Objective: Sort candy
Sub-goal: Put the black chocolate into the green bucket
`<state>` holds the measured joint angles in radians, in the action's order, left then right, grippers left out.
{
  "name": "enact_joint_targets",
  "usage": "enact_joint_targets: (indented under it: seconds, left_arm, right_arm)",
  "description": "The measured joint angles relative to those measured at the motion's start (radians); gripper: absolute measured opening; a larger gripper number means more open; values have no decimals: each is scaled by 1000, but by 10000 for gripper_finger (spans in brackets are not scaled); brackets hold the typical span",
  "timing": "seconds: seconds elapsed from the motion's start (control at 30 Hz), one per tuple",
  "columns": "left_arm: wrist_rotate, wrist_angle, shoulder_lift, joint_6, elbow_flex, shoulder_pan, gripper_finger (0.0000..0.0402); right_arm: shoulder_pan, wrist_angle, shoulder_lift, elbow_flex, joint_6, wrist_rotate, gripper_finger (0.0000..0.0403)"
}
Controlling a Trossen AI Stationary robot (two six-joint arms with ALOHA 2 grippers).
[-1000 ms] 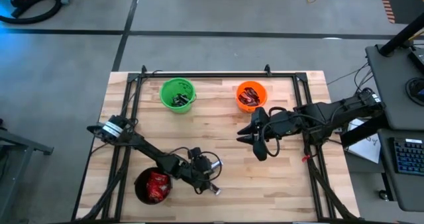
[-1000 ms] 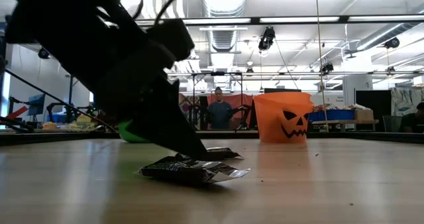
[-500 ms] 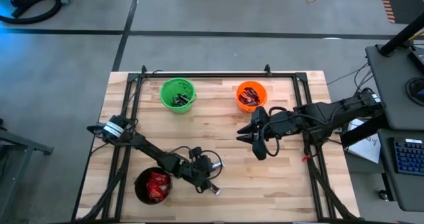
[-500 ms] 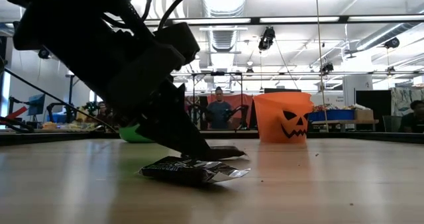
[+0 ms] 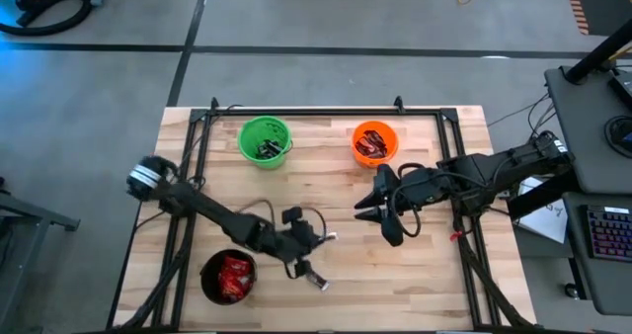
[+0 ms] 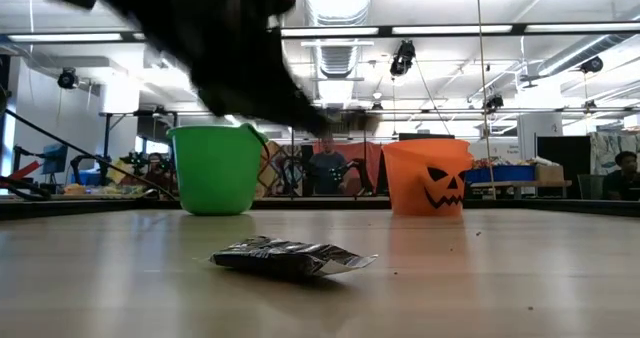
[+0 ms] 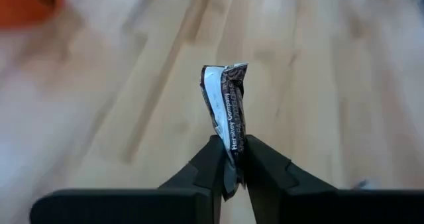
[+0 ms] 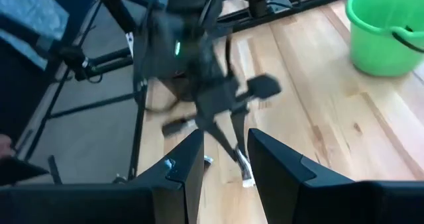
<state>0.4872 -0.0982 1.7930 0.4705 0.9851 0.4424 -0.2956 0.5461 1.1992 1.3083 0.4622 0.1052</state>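
**Left arm has lifted one bar off the table**

Your left gripper (image 7: 232,159) has risen since a second ago: in the low view it was down at the tabletop beside the wrappers, and now only a dark blur of it crosses the top of that picture. Its fingers, which were spread then, are now pinched on a black-silver bar (image 7: 227,108). The left wrist view shows that bar standing up between the two dark fingertips, clear of the wood.

From above, you can see the left arm has swung too; its gripper (image 5: 314,241) now sits a little nearer the table's middle than before, though the held bar is too small there to make out with any confidence.

A second black-silver wrapper (image 6: 290,257) lies flat on the table in the low view, where it lay earlier. In the high view it seems to be the small pale piece (image 5: 314,279) near the front edge, just beside the black bucket (image 5: 211,287) that holds red packets (image 5: 233,274).

Your right gripper (image 5: 386,213) hangs in much the same place, below the orange bucket (image 5: 387,136), with its fingers (image 8: 186,168) partly apart and nothing between them. The orange bucket holds dark brown-red bars (image 5: 371,144); the green bucket (image 5: 251,134) holds a few dark bars (image 5: 269,149).
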Motion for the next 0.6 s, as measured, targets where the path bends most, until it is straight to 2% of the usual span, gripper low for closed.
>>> enact_joint_targets:
  seconds: [0.13,0.3,0.47,0.6]
  left_arm:
    - [-98,39,-155,-67,0,-51,36]
    - [-246,46,-312,-74,1,-103,36]
    - [-269,65,-378,-41,2,-112,36]
    - [-259,106,-380,-87,2,-113,36]
  right_arm:
    - [-12,-6,1,0,-47,-1,111]
    - [-27,-7,5,0,-118,-1,111]
    - [-28,-9,36,0,-202,17,111]
    - [-27,-6,82,2,-293,54,120]
